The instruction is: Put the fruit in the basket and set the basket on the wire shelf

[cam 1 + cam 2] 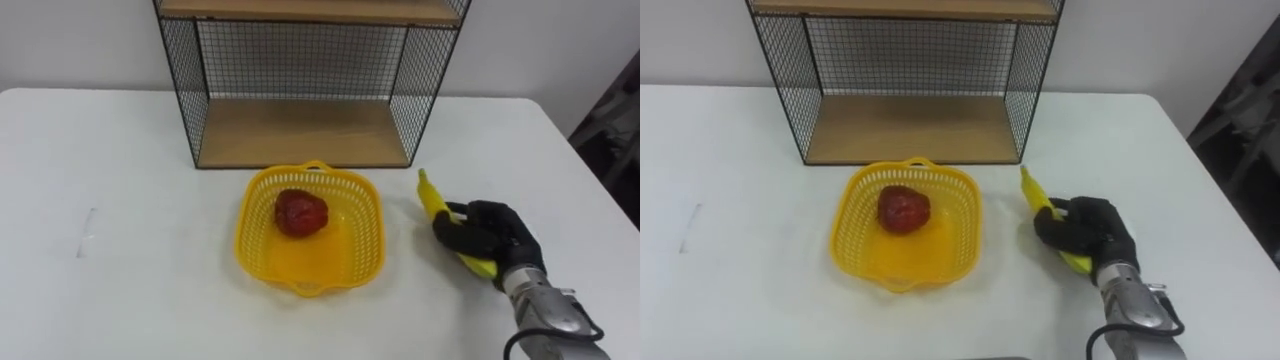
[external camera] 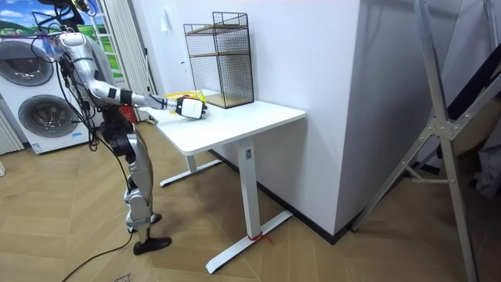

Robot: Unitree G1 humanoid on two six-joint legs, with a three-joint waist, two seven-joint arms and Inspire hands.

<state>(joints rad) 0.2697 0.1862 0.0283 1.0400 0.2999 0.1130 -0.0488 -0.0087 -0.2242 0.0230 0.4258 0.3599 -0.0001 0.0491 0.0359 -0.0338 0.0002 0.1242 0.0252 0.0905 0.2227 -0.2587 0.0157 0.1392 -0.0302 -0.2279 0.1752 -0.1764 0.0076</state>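
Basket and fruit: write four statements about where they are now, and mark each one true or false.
1. The red fruit lies inside the yellow basket. True.
2. The banana is in the basket too. False: it is outside the basket, to its right, over the white table.
3. The right hand has its fingers curled round the banana. True.
4. The basket stands on the lower board of the wire shelf. False: it stands on the table in front of the shelf.
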